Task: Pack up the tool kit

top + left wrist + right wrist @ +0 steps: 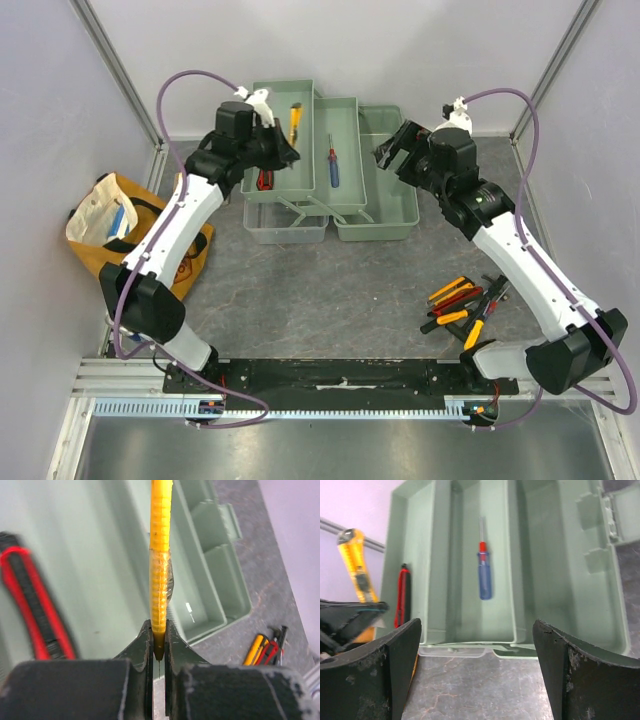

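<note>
The left jaws are clamped on one end of the yellow cutter (161, 555), whose long axis runs straight out from them, lengthwise over the toolbox's (395, 215) left tray (300, 165). The right jaws gape wide and empty over the box. Loose tools (462, 305) lie on the table (330, 290), nearer the right arm. I can read no writing.

The grey, stone-patterned table (330, 290) carries a pale sage-green toolbox (400, 225), standing open toward the far side. Nearer than the toolbox and to its right lies a heap of hand tools (462, 303) with yellow, red and black handles. Left of the toolbox sits a yellow-orange cloth bag (100, 230).
</note>
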Robot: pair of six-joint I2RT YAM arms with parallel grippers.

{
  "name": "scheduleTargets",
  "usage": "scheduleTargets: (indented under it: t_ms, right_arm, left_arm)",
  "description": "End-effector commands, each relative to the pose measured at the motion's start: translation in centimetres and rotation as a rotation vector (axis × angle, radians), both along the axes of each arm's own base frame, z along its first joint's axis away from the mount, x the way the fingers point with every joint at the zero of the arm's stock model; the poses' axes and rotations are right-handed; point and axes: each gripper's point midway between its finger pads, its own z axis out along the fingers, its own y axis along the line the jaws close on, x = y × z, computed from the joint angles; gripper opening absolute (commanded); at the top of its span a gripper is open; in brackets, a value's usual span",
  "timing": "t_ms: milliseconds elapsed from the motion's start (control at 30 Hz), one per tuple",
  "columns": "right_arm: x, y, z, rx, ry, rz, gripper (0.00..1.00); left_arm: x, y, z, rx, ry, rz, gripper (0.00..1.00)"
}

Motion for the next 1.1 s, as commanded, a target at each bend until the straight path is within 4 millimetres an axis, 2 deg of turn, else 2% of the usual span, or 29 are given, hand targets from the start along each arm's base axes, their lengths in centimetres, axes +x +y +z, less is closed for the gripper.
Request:
scheduleTargets:
  t_ms: [0, 100, 233, 400, 533, 600, 667, 733, 900, 1067]
  right_arm:
    - [-0.5, -2.6, -3.7, -0.018, 0.123, -0.106, 0.97]
    - [-1.0, -5.1, -7.0, -0.03, 0.237, -0.228, 0.95]
    - [-2.0, -8.5, -11.1, -0.048, 0.37, -0.35, 0.91]
    - [-3.4, -10.9, -15.1, -0.052, 0.498, -0.418, 0.89]
    - [-4.3, -11.8, -16.6, -0.048, 0.538, -0.444, 0.89]
    - [-4.5, -12.1, -17.1, -0.049, 0.55, -0.45, 0.89]
    - [-4.6, -12.4, -17.4, -0.055, 0.56, -0.461, 0.9]
    - [-4.8, -12.9, -17.6, -0.064, 0.567, -0.476, 0.89]
    - [-5.7, -14.3, -19.0, -0.107, 0.61, -0.513, 0.89]
    - [-7.5, -16.1, -20.8, -0.175, 0.699, -0.57, 0.9]
  left_arm:
    - [0.8, 3.0, -0.7, -0.037, 0.075, 0.119, 0.02]
    - [1.4, 3.2, -2.8, -0.017, 0.128, 0.131, 0.02]
    - [1.8, 2.7, -4.5, -0.02, 0.18, 0.119, 0.02]
    - [2.4, 3.7, -7.0, 0.02, 0.265, 0.199, 0.04]
    - [2.1, 3.8, -8.1, 0.019, 0.302, 0.205, 0.2]
    - [1.8, 3.7, -8.4, 0.013, 0.322, 0.207, 0.38]
    - [1.8, 4.2, -8.4, 0.018, 0.323, 0.225, 0.5]
    - [1.8, 4.9, -7.5, 0.014, 0.302, 0.244, 0.55]
    - [2.3, 6.6, -4.5, -0.002, 0.227, 0.295, 0.57]
    - [2.2, 7.7, -1.1, -0.01, 0.132, 0.326, 0.56]
